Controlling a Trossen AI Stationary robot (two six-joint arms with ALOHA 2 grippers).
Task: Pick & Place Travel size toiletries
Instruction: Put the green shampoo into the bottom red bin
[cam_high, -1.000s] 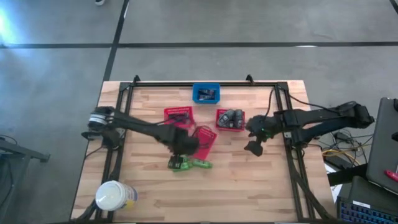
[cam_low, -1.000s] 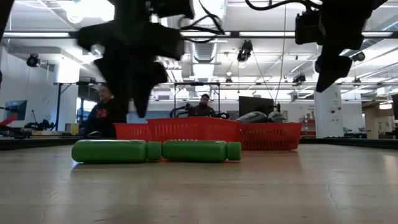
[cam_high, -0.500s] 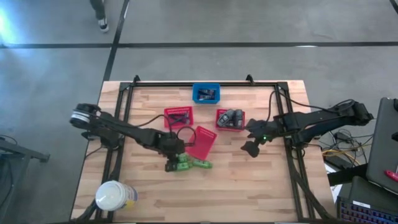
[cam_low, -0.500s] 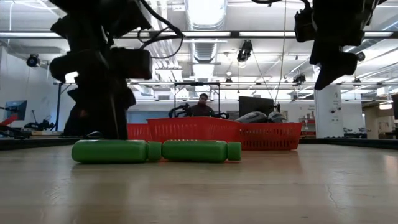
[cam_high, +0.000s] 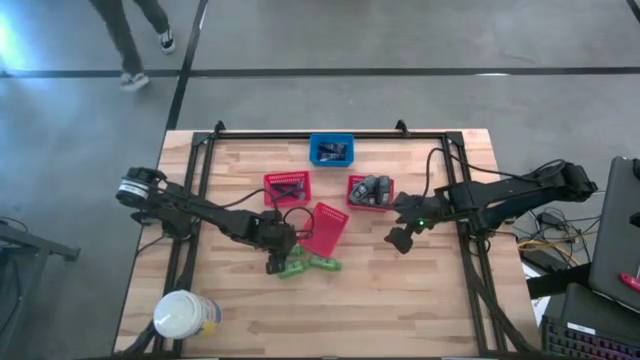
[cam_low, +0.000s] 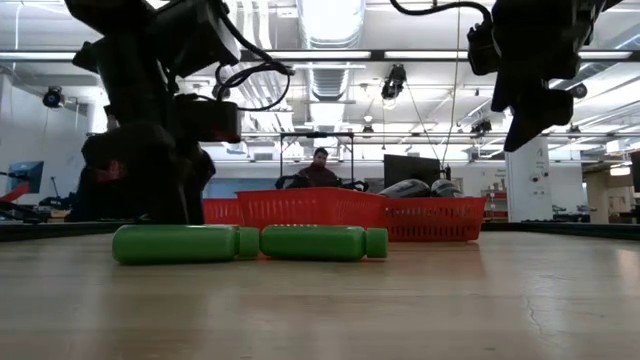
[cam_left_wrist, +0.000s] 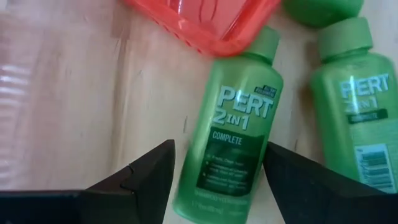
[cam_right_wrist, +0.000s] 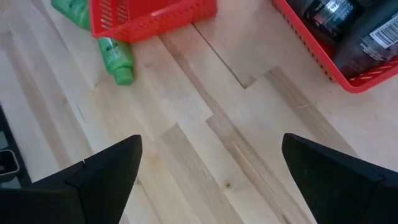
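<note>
Left gripper (cam_left_wrist: 214, 171), fingers spread and empty, straddled a green bottle (cam_left_wrist: 233, 146) lying on the table (cam_high: 400, 300) at centre frame; right gripper (cam_high: 398, 240) hovered released, right of centre.

overhead, table-level, two close wrist views

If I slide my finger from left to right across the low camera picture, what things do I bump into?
Left pincer → first green Pert shampoo bottle → second green Pert shampoo bottle → red basket with grey bottles → right pincer, hanging high.
</note>
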